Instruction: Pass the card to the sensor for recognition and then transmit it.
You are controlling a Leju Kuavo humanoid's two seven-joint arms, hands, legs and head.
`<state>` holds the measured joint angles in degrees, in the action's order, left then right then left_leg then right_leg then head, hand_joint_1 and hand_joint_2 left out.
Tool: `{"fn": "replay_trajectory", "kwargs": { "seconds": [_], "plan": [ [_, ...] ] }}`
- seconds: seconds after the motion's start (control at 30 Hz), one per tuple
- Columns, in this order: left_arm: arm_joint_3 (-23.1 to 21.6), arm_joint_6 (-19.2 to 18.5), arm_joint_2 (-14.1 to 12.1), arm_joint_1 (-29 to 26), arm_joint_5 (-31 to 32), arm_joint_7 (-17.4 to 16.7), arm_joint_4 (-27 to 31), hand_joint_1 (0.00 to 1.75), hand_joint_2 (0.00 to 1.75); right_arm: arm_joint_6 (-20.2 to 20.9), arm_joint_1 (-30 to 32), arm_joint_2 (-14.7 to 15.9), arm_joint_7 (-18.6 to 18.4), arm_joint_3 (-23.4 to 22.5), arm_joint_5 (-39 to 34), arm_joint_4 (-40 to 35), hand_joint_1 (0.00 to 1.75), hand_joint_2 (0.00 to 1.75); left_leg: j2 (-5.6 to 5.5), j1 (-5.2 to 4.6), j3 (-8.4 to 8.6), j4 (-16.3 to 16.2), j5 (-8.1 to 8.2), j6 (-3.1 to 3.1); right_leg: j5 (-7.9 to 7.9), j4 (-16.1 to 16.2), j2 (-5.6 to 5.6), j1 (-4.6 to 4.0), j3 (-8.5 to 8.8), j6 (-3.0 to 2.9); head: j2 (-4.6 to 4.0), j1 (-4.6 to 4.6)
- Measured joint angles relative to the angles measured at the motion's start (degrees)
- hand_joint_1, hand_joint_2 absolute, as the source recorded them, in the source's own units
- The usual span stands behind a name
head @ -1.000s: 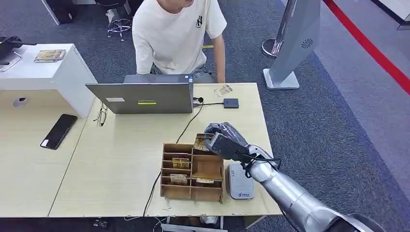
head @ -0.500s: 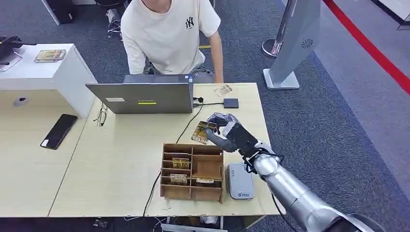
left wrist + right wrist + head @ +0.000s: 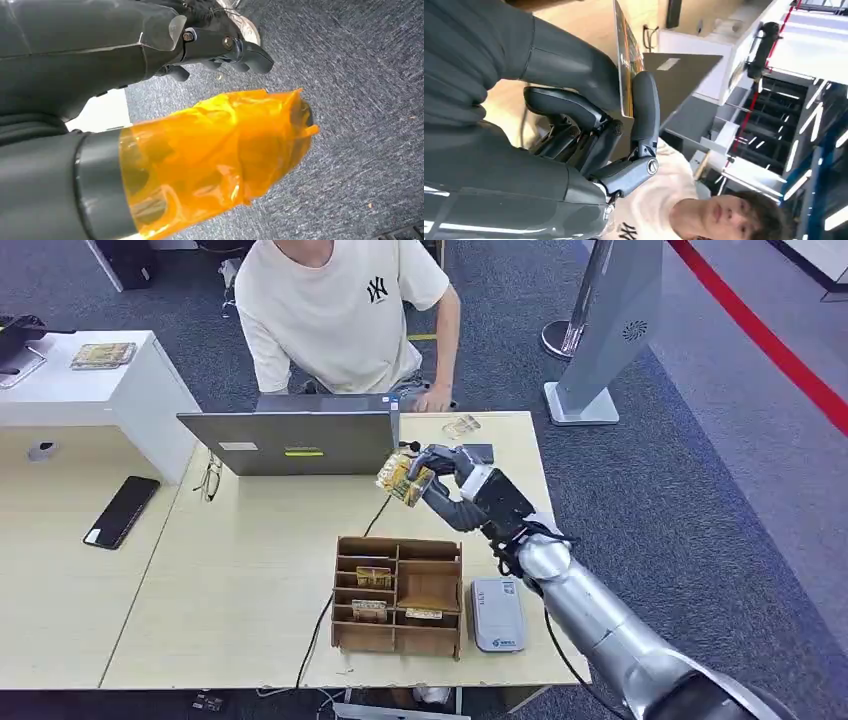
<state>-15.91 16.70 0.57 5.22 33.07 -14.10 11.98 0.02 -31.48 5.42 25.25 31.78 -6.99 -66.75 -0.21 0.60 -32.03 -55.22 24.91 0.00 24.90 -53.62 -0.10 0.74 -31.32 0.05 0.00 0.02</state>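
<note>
While above the table, right hand pinches card.

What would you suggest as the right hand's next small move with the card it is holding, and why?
Probably carry the card on toward the person across the table. The right hand pinches the card in the air near the laptop, well away from the sensor at the table's near edge, so the card looks on its way to the person.

Wooden table, laptop, compartment box, grey sensor, phone
</note>
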Motion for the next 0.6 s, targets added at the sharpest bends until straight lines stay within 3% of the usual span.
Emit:
{"fn": "replay_trajectory", "kwargs": {
  "seconds": [0.2, 0.6],
  "plan": [
    [0.0, -0.8, 0.0, 0.6, 0.9, -0.5, 0.0, 0.0, 0.0, -1.6, -4.4, -2.3, 1.3, 0.8, 3.1, 2.3, 1.69, 1.75, 0.0, 0.0, 0.0, 0.0, -0.01, -0.01, 0.0, 0.0, 0.0, 0.0, -0.01, 0.0, 0.0, 0.0],
    [-0.8, -2.2, 0.0, 2.0, 3.7, -2.5, 0.0, 0.0, 0.0, -14.6, -12.0, -8.3, -0.6, 4.4, 16.6, 9.6, 1.69, 1.75, 0.01, 0.01, 0.01, 0.0, -0.02, -0.02, -0.01, 0.0, 0.01, -0.01, -0.01, -0.01, 0.0, 0.02]
  ]
}}
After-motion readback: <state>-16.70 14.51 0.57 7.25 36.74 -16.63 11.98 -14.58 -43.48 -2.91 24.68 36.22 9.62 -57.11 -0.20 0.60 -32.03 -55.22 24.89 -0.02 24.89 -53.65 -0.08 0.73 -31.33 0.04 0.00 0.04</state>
